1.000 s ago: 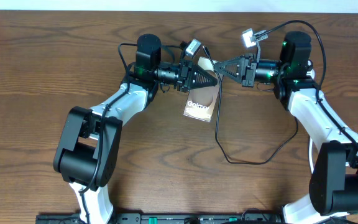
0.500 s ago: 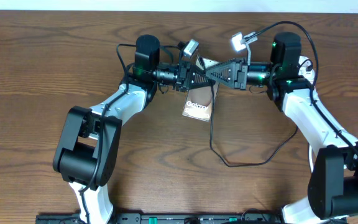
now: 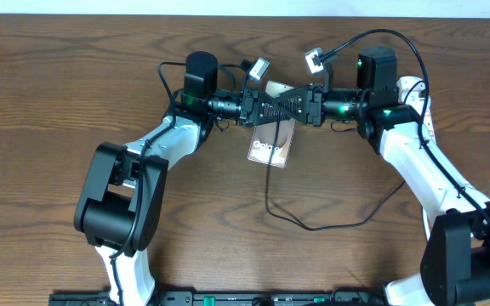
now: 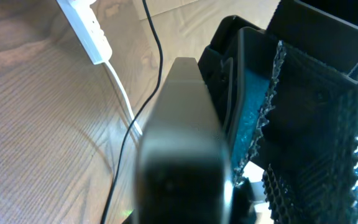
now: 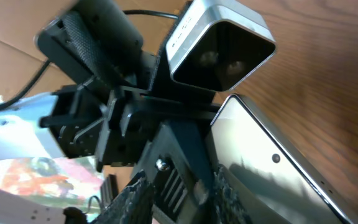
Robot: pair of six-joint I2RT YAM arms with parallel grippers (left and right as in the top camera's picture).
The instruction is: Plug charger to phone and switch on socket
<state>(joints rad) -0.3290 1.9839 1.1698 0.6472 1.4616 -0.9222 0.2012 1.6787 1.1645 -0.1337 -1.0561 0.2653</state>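
Phone: a flat dark grey-brown rectangular phone with white "Galaxy" lettering, tilted up off the brown wood-grain worktop, far middle, between the two arms.
Left gripper: the left gripper is closed. Going by its wrist view, it is clamped on the phone's upper end.
Right gripper: the right gripper is nose to nose with the left one, fingers partly apart.
Charger: a thin black cable loops over the worktop from the gripper tips, across the phone's face, toward the right arm. Its connector tip is hidden, so whether it is seated cannot be told.
Socket: a narrow white power strip, seen from the left wrist and from overhead, lies beyond the phone.
Handling: the phone is probably light, rigid and slick, so grip its long edges and leave the port end free. The cable is limp; take it just behind the connector.
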